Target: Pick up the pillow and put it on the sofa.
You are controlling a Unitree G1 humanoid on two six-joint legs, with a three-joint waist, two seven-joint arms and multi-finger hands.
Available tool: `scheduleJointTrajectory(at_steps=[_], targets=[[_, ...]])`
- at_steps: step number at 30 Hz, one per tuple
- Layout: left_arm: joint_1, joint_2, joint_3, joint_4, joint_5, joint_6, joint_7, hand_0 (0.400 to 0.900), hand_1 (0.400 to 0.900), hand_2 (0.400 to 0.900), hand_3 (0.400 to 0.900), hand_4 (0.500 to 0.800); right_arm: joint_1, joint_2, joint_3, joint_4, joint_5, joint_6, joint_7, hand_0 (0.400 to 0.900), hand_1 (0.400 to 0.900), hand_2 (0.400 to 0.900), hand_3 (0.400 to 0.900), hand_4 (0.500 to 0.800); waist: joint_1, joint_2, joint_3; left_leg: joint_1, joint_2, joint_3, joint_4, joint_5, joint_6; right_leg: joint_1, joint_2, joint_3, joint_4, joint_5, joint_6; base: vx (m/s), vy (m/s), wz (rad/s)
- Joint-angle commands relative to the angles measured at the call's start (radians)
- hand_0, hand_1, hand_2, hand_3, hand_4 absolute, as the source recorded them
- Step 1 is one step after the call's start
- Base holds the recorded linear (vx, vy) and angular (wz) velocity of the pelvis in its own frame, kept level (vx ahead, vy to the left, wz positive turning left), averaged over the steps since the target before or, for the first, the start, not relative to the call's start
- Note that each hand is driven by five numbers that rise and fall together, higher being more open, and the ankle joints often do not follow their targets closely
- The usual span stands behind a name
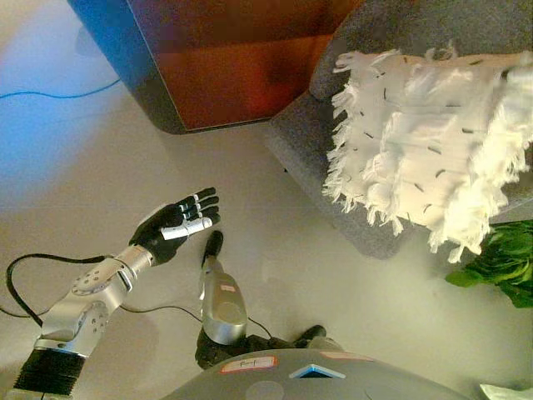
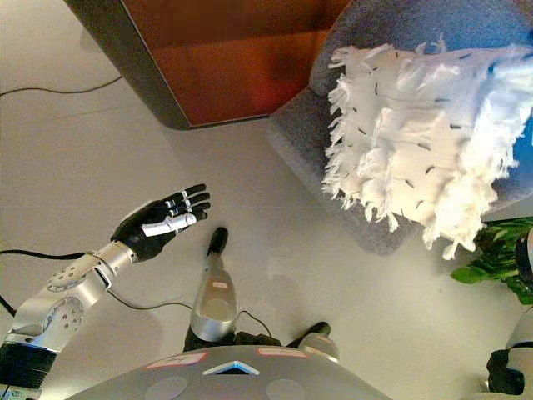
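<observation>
A shaggy white pillow point(image 1: 433, 142) lies on the grey sofa point(image 1: 358, 46), its fringe hanging over the seat's front edge. The left hand point(image 1: 176, 223) hovers over the pale floor point(image 1: 275, 175), fingers point(image 1: 204, 200) straight, well apart from the pillow. Green leaves point(image 1: 500, 262) show beside the sofa, a brown cabinet point(image 1: 233, 58) behind

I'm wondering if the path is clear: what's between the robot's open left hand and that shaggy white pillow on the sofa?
Only bare pale floor lies between the left hand and the white pillow resting on the grey sofa, as both eye views show.
</observation>
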Motion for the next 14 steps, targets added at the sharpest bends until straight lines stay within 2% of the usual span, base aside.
scheduleJointTrajectory(at_steps=[1, 7, 11, 14], targets=[[-0.070, 0.005, -0.056, -0.120, -0.025, -0.067, -0.032, 0.900, 0.900, 0.900, 0.900, 0.800, -0.113, -0.075, -0.046, -0.071, 0.039, -0.098, -0.175, 0.900, 0.900, 0.900, 0.900, 0.800, 0.042, -0.002, -0.066, 0.138, 0.047, 0.072, 0.006, -0.140, 0.034, -0.033, -0.065, 0.054, 0.014, 0.019, 0.055, 0.07, 0.072, -0.18], [-0.061, -0.030, -0.101, -0.090, -0.023, -0.101, -0.002, 0.900, 0.900, 0.900, 0.900, 0.800, 0.116, -0.029, -0.228, -0.282, 0.064, -0.176, -0.147, 0.900, 0.900, 0.900, 0.900, 0.800, -0.016, 0.001, -0.114, 0.198, 0.042, 0.124, 0.009, -0.143, 0.055, -0.026, -0.089, 0.070, 0.030, 0.046, 0.055, 0.00, 0.110, -0.17], [-0.066, -0.071, -0.117, -0.070, -0.014, -0.137, 0.018, 0.900, 0.900, 0.900, 0.900, 0.800, 0.304, 0.050, -0.350, -0.501, 0.069, -0.202, -0.135, 0.900, 0.900, 0.900, 0.900, 0.800, -0.072, 0.009, -0.131, 0.251, 0.043, 0.168, 0.007, -0.161, 0.065, -0.030, -0.100, 0.100, 0.043, 0.066, 0.055, -0.04, 0.095, -0.22], [-0.068, -0.108, -0.123, -0.040, 0.019, -0.156, 0.068, 0.900, 0.900, 0.900, 0.900, 0.800, 0.479, 0.132, -0.439, -0.692, 0.056, -0.222, -0.138, 0.900, 0.900, 0.900, 0.900, 0.800, -0.122, 0.018, -0.137, 0.284, 0.041, 0.204, 0.007, -0.175, 0.075, -0.043, -0.104, 0.130, 0.052, 0.076, 0.055, -0.06, 0.079, -0.25]])
